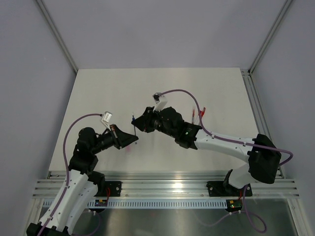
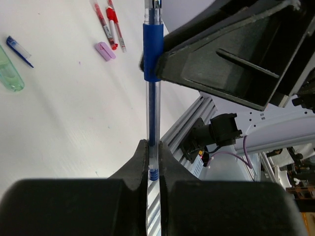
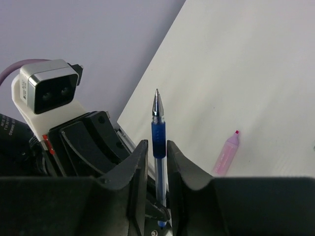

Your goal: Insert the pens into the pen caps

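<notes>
Tabletop [image 2: 74, 123] | blue pen [image 2: 152, 108] held | red pens [image 2: 112, 17] beside pink cap [image 2: 105, 50], probably

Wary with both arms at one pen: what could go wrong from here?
The left end effector pinches the blue pen only at its tail; if it lets go before the right end effector, flanking the blue grip, has clamped, the pen may drop. If both hold, any motion could bend or twist it.
</notes>
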You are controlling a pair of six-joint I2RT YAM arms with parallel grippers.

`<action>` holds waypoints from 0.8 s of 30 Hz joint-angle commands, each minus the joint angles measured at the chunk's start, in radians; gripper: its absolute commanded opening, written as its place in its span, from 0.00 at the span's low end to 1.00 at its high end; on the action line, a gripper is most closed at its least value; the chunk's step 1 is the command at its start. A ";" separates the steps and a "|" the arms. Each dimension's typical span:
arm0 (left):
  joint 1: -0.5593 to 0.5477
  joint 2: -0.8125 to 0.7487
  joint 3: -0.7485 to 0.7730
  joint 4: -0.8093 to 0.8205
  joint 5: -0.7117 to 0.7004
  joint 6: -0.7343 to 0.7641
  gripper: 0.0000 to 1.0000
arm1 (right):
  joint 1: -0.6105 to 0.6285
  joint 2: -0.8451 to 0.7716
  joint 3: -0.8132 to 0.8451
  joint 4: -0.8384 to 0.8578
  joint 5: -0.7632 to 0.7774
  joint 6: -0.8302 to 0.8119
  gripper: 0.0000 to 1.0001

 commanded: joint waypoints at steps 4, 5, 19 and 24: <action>-0.011 -0.003 0.025 0.068 0.082 0.013 0.00 | -0.002 0.017 0.034 0.011 -0.037 -0.012 0.37; -0.011 -0.001 0.025 0.068 0.082 0.012 0.00 | -0.003 0.017 0.043 0.007 -0.036 -0.016 0.37; -0.013 0.035 0.069 0.071 0.072 0.015 0.20 | 0.000 0.029 -0.050 0.143 -0.100 0.067 0.00; -0.013 0.028 0.071 0.048 0.061 0.030 0.00 | 0.001 0.028 -0.044 0.138 -0.109 0.057 0.00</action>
